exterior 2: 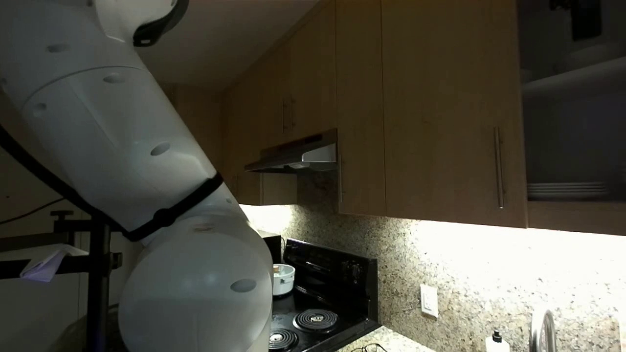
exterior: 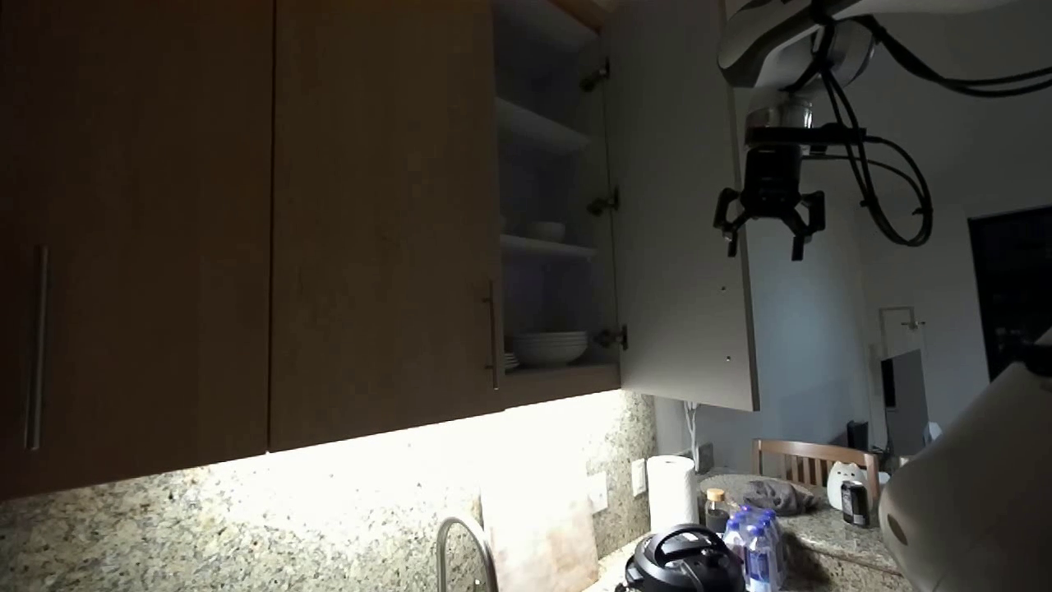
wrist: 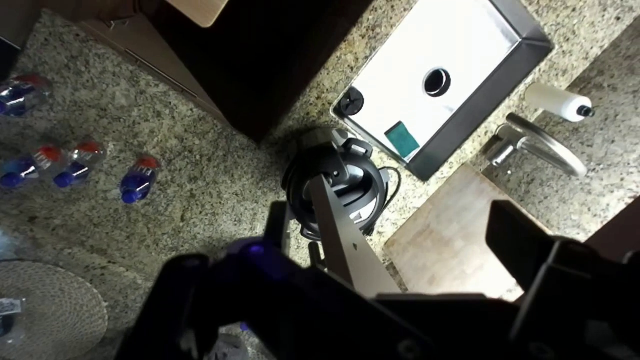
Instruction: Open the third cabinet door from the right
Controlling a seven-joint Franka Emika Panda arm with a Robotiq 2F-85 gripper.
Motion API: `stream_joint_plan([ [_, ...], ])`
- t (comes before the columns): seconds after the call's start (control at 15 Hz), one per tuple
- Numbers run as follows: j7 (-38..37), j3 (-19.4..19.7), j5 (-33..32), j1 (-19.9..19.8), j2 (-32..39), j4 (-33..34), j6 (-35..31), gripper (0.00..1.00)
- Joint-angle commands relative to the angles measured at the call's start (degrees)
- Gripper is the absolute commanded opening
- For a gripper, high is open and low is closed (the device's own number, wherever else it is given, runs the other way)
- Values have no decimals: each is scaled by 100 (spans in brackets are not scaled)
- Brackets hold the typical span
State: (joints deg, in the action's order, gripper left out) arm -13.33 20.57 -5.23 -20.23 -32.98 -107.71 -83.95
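The tall, narrow cabinet door (exterior: 674, 247) stands swung out on its hinges in an exterior view, its pale inner face showing. Behind it are white shelves with bowls (exterior: 551, 348). My gripper (exterior: 764, 249) hangs with its fingers down at the door's free edge; one finger overlaps the inner face and one is past the edge. In the wrist view the door (wrist: 345, 240) runs between the widely spread fingers (wrist: 390, 220), with the pale inner face on the right. A dark bar, seemingly its handle (wrist: 315, 254), shows near the left finger. No finger visibly presses the door.
Wider closed doors (exterior: 382, 205) adjoin the open cabinet; they also show in an exterior view (exterior 2: 450, 112). Below are a black pressure cooker (exterior: 686, 561), paper towel roll (exterior: 671, 493), bottles (exterior: 756, 547), sink (wrist: 425, 75) and faucet (wrist: 545, 142). Cables (exterior: 912, 173) loop beside the wrist.
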Motion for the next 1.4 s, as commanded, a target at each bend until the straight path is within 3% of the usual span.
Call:
stream_joint_plan([
  [0.0,-43,-438,-178,-115,-651,-592,48,100],
  [0.47,-168,-1113,-201,80,-1307,-1105,-48,100],
  [1.33,230,-2200,-416,1122,-840,-582,84,100],
])
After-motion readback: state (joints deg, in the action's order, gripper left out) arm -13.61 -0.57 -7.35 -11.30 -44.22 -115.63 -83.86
